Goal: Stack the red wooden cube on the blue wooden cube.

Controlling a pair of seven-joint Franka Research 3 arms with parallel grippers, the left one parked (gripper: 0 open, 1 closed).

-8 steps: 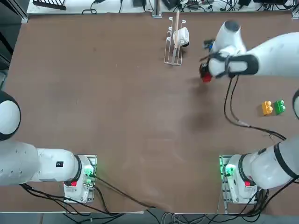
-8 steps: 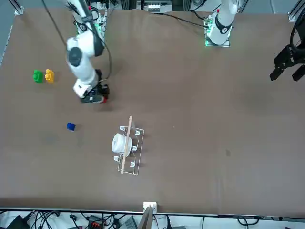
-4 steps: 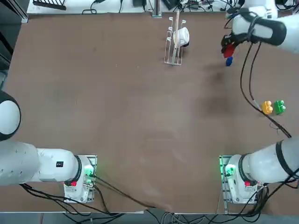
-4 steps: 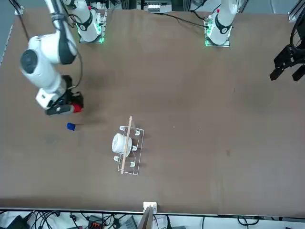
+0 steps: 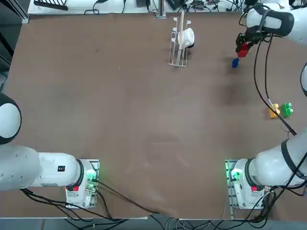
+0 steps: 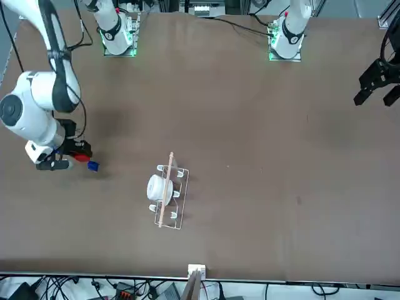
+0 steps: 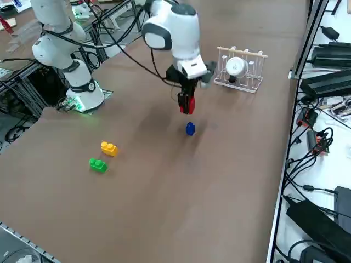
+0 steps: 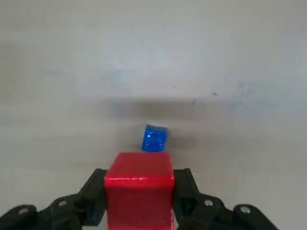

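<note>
Red and plain-faced, the small wooden cube (image 8: 139, 189) is hanging clamped between the right gripper's (image 7: 187, 104) closed fingers, just above the tiny dark blue wooden cube (image 7: 190, 129) sitting on the brown table (image 5: 120, 96).

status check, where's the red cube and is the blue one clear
Right gripper shut on red cube, held in the air close to blue cube. Blue cube alone on the table, not yet stacked. Nothing in the way; rack off to one side.

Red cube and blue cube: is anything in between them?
No. The right side view shows the red cube, shut in the right gripper, above the blue cube, nothing between.
</note>
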